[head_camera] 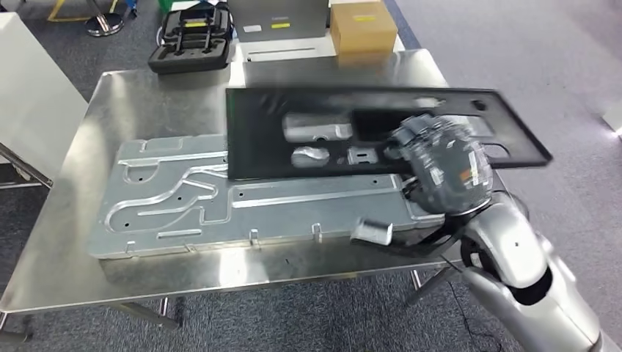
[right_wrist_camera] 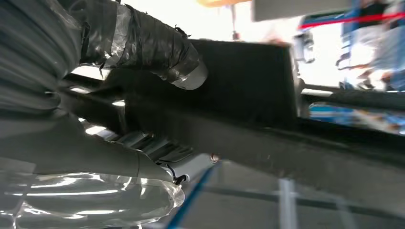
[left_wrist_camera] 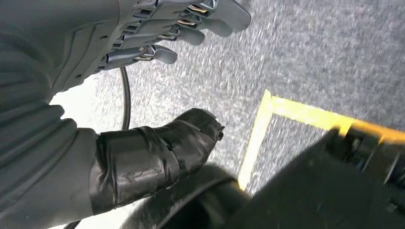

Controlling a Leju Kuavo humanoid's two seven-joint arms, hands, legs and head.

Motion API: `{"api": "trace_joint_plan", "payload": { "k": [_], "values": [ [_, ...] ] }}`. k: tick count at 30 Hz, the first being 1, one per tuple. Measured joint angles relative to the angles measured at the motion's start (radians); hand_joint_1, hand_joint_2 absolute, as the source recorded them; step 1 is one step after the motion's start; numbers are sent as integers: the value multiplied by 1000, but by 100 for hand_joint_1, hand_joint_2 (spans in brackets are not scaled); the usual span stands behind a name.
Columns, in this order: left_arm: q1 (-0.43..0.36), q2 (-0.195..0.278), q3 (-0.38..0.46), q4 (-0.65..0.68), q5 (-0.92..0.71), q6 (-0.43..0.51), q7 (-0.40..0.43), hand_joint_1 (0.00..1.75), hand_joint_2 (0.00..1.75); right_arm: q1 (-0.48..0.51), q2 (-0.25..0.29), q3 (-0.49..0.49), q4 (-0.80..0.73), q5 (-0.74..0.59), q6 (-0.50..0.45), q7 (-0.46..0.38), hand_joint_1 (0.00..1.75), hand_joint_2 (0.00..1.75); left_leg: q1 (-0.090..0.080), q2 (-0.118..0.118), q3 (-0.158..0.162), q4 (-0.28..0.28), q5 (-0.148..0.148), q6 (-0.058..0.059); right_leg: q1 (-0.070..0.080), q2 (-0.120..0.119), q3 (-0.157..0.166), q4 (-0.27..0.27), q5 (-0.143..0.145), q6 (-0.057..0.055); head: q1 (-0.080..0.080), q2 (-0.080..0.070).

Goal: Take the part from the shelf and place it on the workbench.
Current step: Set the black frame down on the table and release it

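Head view: you see the right hand (head_camera: pixel 440 170) gripping the black perforated panel (head_camera: pixel 308 139) by its near long edge, right of the middle, with the panel held over the stainless tabletop (head_camera: pixel 147 95) and partly covering the large silver stamped plate (head_camera: pixel 191 198) that lies there. The panel's long axis runs left to right across the tabletop, roughly parallel to the long axis of the plate beneath it, and more of its length extends leftward from the hand than rightward (the right end is slightly blurred). Whether the panel's underside already touches the plate you cannot tell from this angle.

Right wrist view: the taped thumb lies on one face of the panel's edge and the fingers (right_wrist_camera: pixel 119 162) on the other, so the hold is a clamp across the panel's thickness.

Left wrist view: the left hand (left_wrist_camera: pixel 143 57) holds nothing, its fingers loosely extended and apart, above grey floor with a yellow line (left_wrist_camera: pixel 267 124). It hangs well away from the panel, so the right arm alone is placed to lower it. The release probably calls for a level descent, since the long overhang would tip toward the left end.
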Motion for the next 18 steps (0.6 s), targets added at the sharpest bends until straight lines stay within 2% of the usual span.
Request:
{"api": "trace_joint_plan", "payload": {
  "k": [1,3,4,5,6,7,8,9,10,13,14,16,18],
  "values": [
    [-4,-1,-1,-2,-4,5,2,0,175,-9,1,21,2,-3,6,-5,175,175,1,0,5,-4,0,3,-1,0,-25,53,-25,1,2,0],
    [-12,-3,-5,-4,-12,19,7,0,175,-31,6,63,10,-10,16,-12,175,175,1,-1,7,-1,-3,6,-1,0,-97,184,-71,4,4,0],
    [-14,-5,-7,-5,-17,27,8,0,175,-40,8,84,14,-13,20,-14,175,175,1,-1,7,2,-7,6,-1,0,-122,219,-73,5,5,0],
    [-15,-7,-8,-7,-21,36,5,0,175,-47,11,107,18,-15,25,-20,175,175,2,-2,9,5,-11,5,-1,0,-128,219,-55,6,5,0],
    [-17,-9,-8,-10,-26,45,-2,0,175,-54,13,129,21,-17,30,-28,175,175,3,-2,11,10,-16,4,-2,0,-115,180,-21,6,5,0],
    [-20,-10,-8,-14,-32,54,-12,0,175,-64,16,151,24,-16,37,-39,175,175,3,-3,12,16,-22,1,-4,-1,-89,113,18,6,5,0],
    [-26,-11,-8,-19,-38,64,-25,0,175,-77,21,176,28,-12,47,-51,175,175,2,-4,10,24,-28,-3,-3,-1,-61,51,44,5,5,0],
    [-32,-11,-8,-23,-45,72,-37,0,175,-90,27,201,30,-5,55,-63,175,175,1,-5,6,32,-33,-8,-3,0,-41,5,59,2,6,0],
    [-39,-12,-8,-27,-51,78,-46,0,175,-100,34,224,31,3,62,-71,175,175,0,-5,2,37,-36,-12,-1,0,-31,-19,61,-1,6,0],
    [-50,-12,-8,-37,-59,87,-56,0,175,-115,53,283,32,16,70,-80,175,175,0,-6,-3,43,-41,-23,1,2,-27,-28,57,-15,5,0],
    [-52,-12,-8,-39,-60,88,-57,0,175,-120,57,301,33,17,70,-80,175,175,2,-5,-8,57,-52,-29,-1,1,-24,-31,56,-20,5,0],
    [-52,-12,-8,-44,-61,90,-61,0,175,-133,65,330,34,17,71,-80,175,175,5,-2,-48,141,-97,-41,-3,-1,-18,-35,56,-29,4,0],
    [-52,-12,-8,-48,-67,99,-71,0,175,-141,69,353,36,18,74,-79,175,175,10,-1,-114,266,-143,-48,-1,-2,-17,-35,54,-34,3,0]
  ]
}}
